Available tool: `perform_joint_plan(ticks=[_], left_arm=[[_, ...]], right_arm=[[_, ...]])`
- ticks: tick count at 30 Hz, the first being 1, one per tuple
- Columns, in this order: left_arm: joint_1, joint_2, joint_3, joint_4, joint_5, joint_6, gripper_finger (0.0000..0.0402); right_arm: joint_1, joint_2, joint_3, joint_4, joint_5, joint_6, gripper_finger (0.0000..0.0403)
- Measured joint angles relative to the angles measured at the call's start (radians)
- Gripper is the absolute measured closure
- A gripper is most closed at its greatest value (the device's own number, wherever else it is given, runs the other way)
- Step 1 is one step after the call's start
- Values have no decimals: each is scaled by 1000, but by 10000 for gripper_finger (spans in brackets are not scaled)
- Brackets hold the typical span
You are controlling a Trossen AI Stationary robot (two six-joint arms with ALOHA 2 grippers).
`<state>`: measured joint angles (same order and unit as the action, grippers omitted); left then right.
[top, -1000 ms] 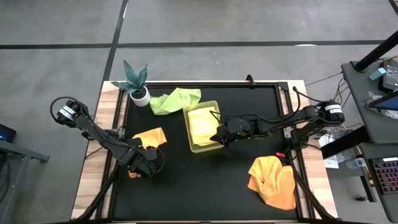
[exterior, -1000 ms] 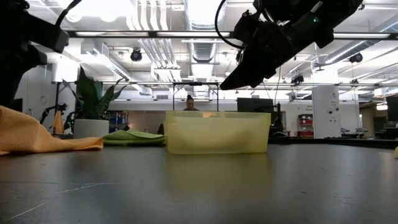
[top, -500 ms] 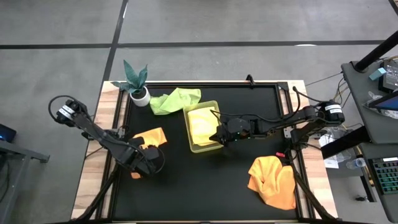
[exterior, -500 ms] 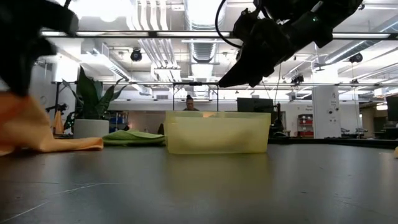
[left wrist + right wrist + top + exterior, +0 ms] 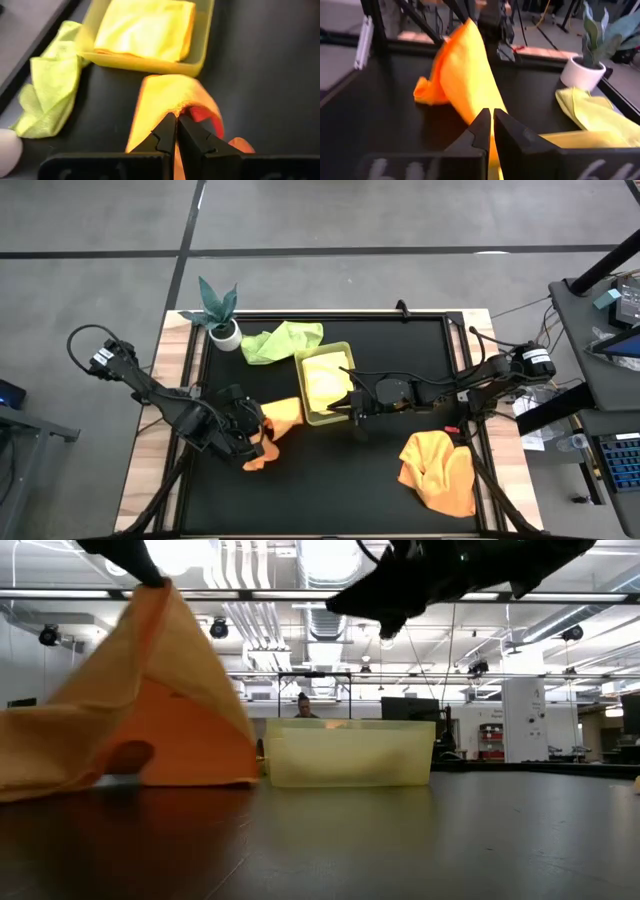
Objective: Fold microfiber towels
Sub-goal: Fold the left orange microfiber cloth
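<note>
Your left gripper (image 5: 250, 432) is clenched on the orange towel (image 5: 276, 423), lifted into a peak, long axis running from gripper toward the tray (image 5: 343, 417). Right gripper (image 5: 354, 411): fingers closed, empty, beside the tray's front corner.

orange towel (image 5: 275, 420) lifted, tented | orange (image 5: 438, 470) crumpled | green (image 5: 281, 340) crumpled | yellow (image 5: 325, 380) seemingly folded, trayed

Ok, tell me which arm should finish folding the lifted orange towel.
Probably the left. Its hand is shut on the orange towel and holds it up off the table. The right hand is shut and empty by the tray.
</note>
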<state>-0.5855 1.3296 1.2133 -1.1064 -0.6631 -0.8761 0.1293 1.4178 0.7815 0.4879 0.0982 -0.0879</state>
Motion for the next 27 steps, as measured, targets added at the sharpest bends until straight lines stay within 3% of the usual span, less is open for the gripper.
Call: perform_joint_plan(ticks=[8, 16, 20, 24, 27], left_arm=[[42, 1, -10, 28, -54, 0, 401], [63, 1, -10, 53, -84, -2, 401], [67, -1, -10, 60, -89, -3, 402], [68, -1, -10, 81, -91, -1, 402], [67, -1, -10, 87, -91, 0, 402]], right_arm=[[14, 26, 48, 28, 9, 17, 304], [17, 232, 212, 26, 8, -69, 216], [17, 361, 311, 26, 19, -142, 199], [21, 473, 397, 49, 139, -176, 200], [21, 531, 460, 48, 146, -170, 204]])
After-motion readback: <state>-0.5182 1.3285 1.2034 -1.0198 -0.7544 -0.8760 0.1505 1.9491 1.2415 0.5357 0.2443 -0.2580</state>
